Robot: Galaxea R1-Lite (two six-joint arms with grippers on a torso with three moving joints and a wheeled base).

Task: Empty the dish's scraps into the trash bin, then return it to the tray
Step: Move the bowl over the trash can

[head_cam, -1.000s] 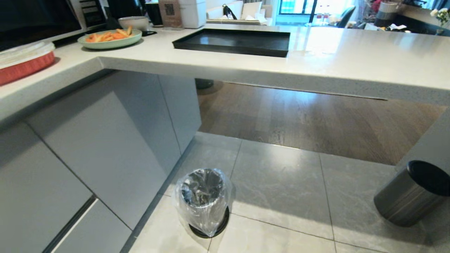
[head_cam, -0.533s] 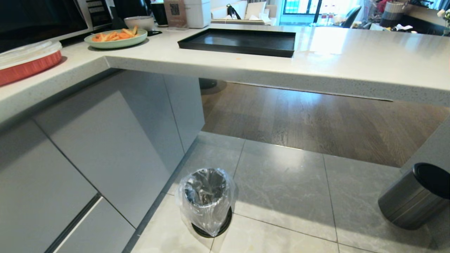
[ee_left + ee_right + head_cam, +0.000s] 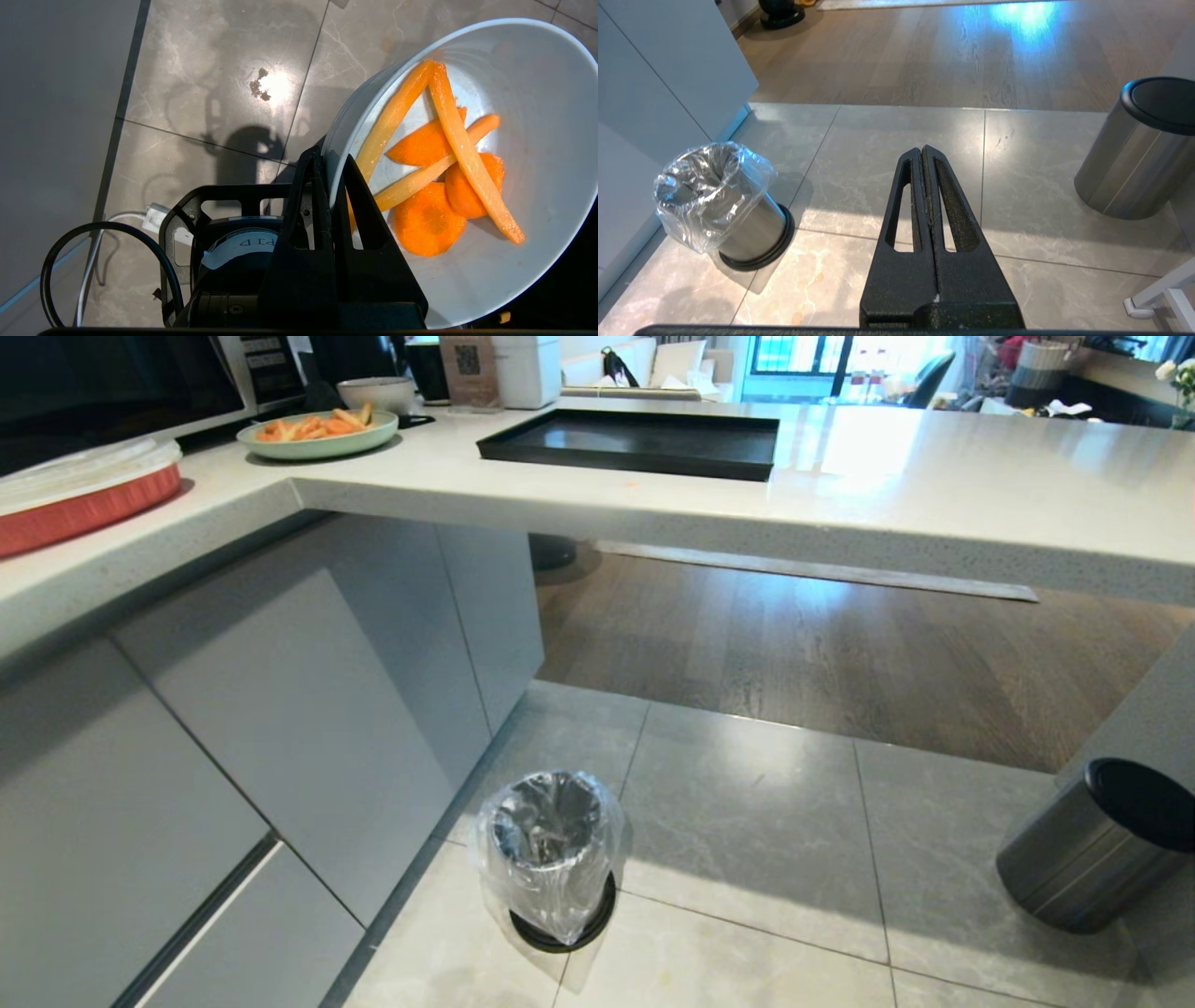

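Observation:
In the left wrist view my left gripper (image 3: 329, 158) is shut on the rim of the dish (image 3: 537, 275), a pale glossy bowl held over the floor tiles. The scraps (image 3: 437, 186), orange carrot slices and pale yellow sticks, lie inside it. The trash bin (image 3: 549, 845), a small shiny cylinder lined with a crinkly clear bag, stands on the floor beside the cabinet; it also shows as trash bin (image 3: 720, 205). The black tray (image 3: 635, 443) lies on the counter. My right gripper (image 3: 922, 149) is shut and holds nothing, hanging over the tiles. Neither arm shows in the head view.
A dark steel cylinder with a black top (image 3: 1092, 845) stands at the right on the floor. On the counter sit a green plate of orange and yellow pieces (image 3: 317, 429), a grey-beige bowl (image 3: 378, 392) and a red dish (image 3: 84, 490). The counter edge (image 3: 747, 537) overhangs the floor.
The whole head view has shifted a little: the counter things slid right and the trash bin sits slightly higher in the picture. The camera moved, not the things.

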